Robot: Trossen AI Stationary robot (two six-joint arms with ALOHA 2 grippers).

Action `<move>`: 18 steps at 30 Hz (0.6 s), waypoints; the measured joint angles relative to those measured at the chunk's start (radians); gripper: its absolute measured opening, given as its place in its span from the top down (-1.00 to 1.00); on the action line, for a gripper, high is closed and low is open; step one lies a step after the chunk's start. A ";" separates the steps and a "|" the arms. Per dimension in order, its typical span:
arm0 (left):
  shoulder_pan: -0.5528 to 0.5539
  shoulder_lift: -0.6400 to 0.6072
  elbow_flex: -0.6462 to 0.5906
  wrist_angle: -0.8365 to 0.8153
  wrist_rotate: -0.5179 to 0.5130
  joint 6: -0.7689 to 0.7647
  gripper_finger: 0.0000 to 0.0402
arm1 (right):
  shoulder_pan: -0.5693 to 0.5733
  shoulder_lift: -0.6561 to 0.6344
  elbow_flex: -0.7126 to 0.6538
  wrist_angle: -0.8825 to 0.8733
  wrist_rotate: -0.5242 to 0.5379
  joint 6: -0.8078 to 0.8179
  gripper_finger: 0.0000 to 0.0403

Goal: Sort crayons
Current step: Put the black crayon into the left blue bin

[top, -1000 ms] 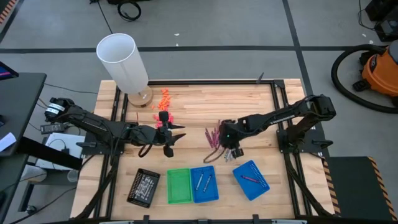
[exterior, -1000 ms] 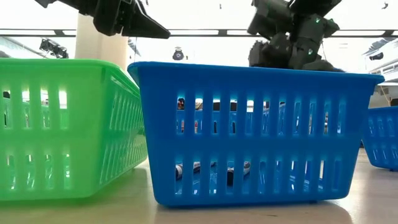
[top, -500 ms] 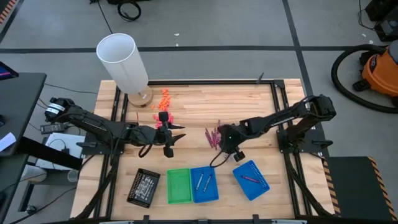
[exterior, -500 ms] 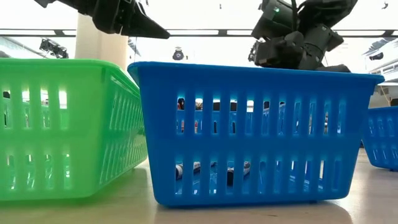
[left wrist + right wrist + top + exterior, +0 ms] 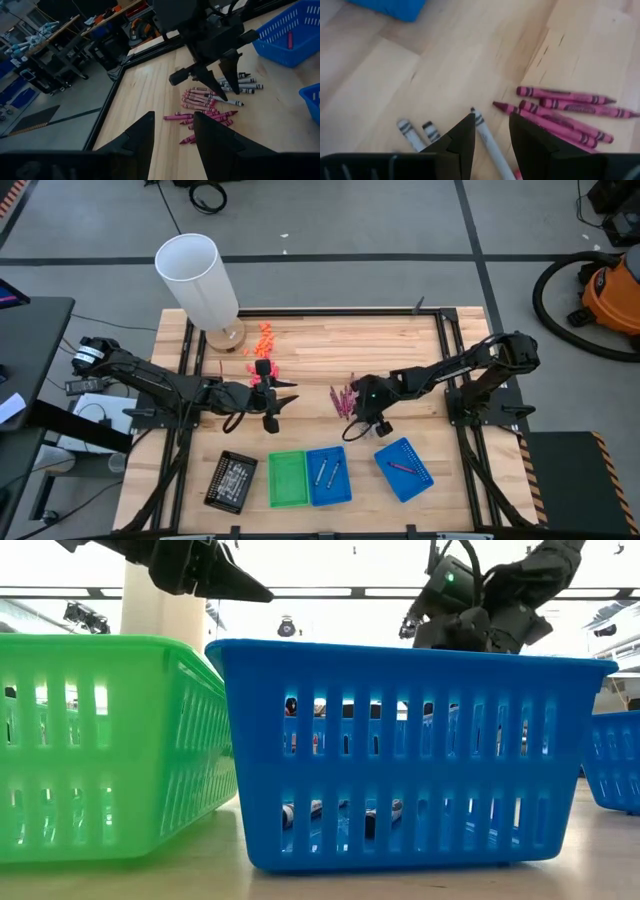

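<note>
The crayons lie in a loose pile (image 5: pixel 343 398) on the wooden table's middle, pink ones (image 5: pixel 205 100) beside silver-grey ones (image 5: pixel 241 82). My right gripper (image 5: pixel 224 86) hangs open just over the pile and points steeply down. In the right wrist view (image 5: pixel 491 120) its fingers stand on either side of one silver-grey crayon's (image 5: pixel 487 137) end; I cannot tell whether they touch it. My left gripper (image 5: pixel 283 405) waits open and raised, left of the pile, with nothing between its fingers (image 5: pixel 172 116).
Along the near edge stand a black tray (image 5: pixel 231 480), a green tray (image 5: pixel 288 478), a blue tray (image 5: pixel 328 475) holding crayons and a tilted blue tray (image 5: pixel 404 468) with a pink one. A white cylinder (image 5: pixel 200 280) and orange bits (image 5: pixel 265 335) are at the far left.
My right gripper has tipped more steeply down, rolled a little and sunk toward the crayon pile, staying open. The crayons lie as before.
</note>
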 joint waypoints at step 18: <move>0.000 0.000 0.000 0.002 0.000 0.000 0.27 | -0.078 0.000 -0.106 0.127 -0.047 -0.028 0.36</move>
